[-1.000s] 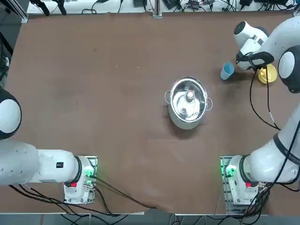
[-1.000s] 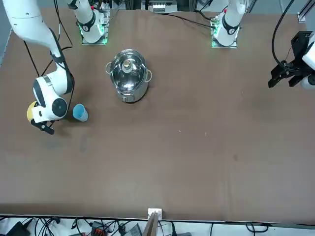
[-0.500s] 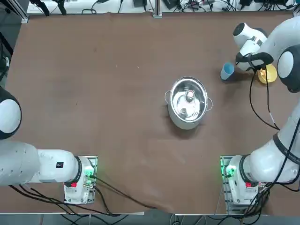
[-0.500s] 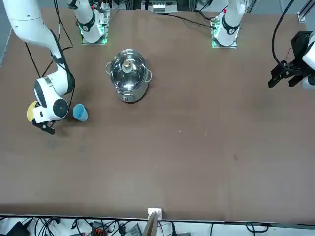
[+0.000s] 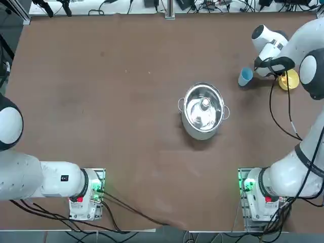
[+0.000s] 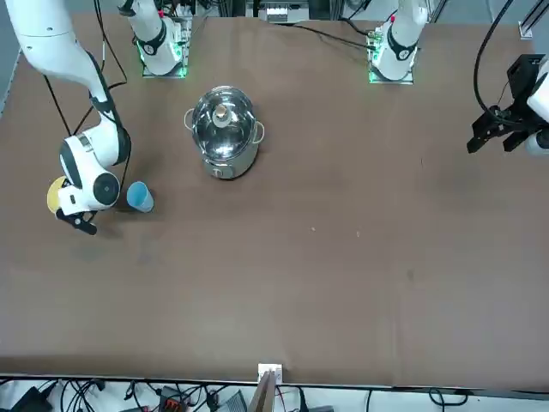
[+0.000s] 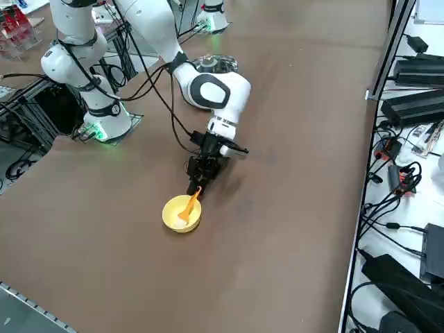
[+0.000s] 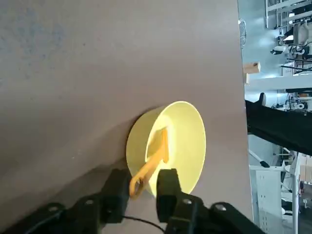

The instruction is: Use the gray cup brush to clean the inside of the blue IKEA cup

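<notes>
Brown tabletop (image 5: 126, 131) bears the blue cup (image 5: 245, 76), standing near the yellow bowl (image 8: 180, 141). Orange-handled brush (image 8: 151, 163) leans in that bowl, its handle end between the parted fingers of the right gripper (image 8: 145, 187).

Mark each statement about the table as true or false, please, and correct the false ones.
1. The right gripper is over the steel pot. False: it is at the yellow bowl, by the end of the orange handle.
2. The orange handle leans in the yellow bowl. True.
3. The blue cup is inside the yellow bowl. False: it is on the table, beside the bowl.
4. The steel pot has its lid on. True.
5. The steel pot is at the robot's right of the blue cup. False: the pot is at the left of the cup.
</notes>
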